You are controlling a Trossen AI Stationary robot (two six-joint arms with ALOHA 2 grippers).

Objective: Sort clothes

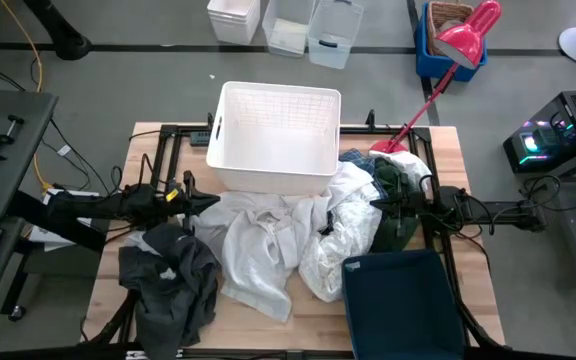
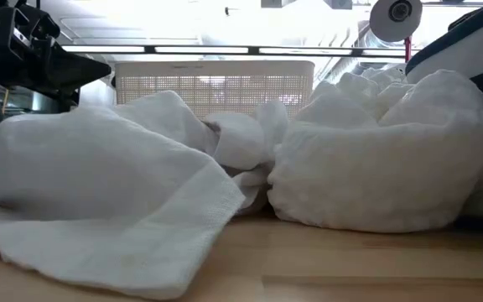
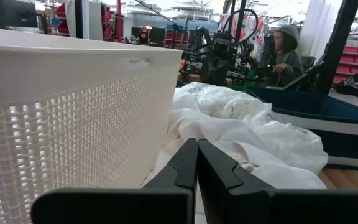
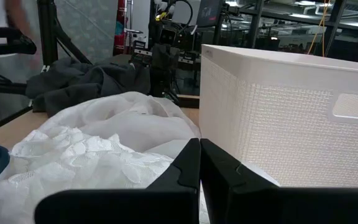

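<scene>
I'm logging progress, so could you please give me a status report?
Both hands shut, empty. Clothes heaped on table, unsorted. Basket empty.

Navy bin cut off; plaid garment mostly hidden

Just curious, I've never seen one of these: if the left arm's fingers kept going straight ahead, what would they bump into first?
Most likely the white clothes heaped just ahead of the left gripper, whose fingers are shut. The white basket stands alongside, probably just off that line, though depth is hard to judge.
</scene>
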